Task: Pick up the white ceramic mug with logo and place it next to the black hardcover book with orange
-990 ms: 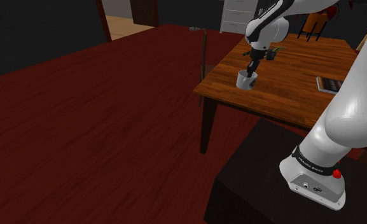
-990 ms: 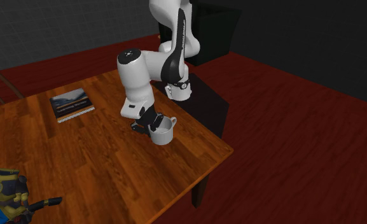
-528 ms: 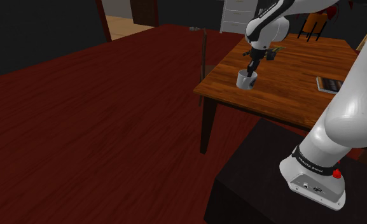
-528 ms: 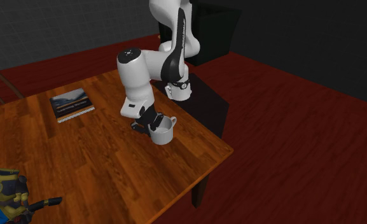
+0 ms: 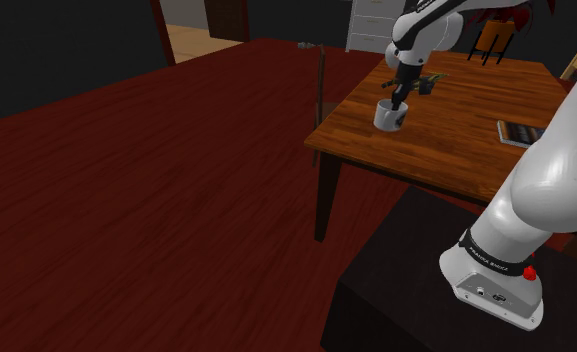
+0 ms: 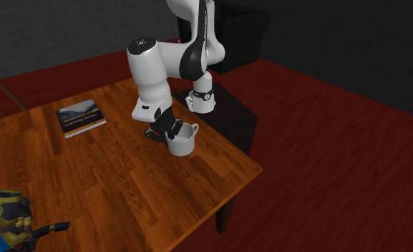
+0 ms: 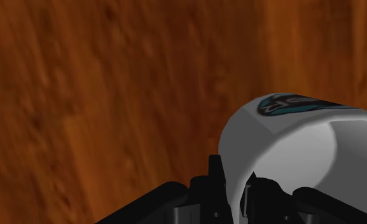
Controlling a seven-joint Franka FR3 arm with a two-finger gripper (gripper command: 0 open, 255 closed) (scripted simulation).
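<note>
A wooden table (image 6: 90, 186) with a warm brown, grained top and dark legs stands on a dark red floor (image 6: 326, 143). A book (image 6: 81, 117) with a picture cover lies flat on the top near one edge. Well apart from it, towards another corner, sits a yellow-and-blue object (image 6: 4, 215) that I cannot identify.

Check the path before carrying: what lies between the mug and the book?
Only bare table, plus the hand clasping the mug on the side facing the book; the second exterior view shows it.
</note>
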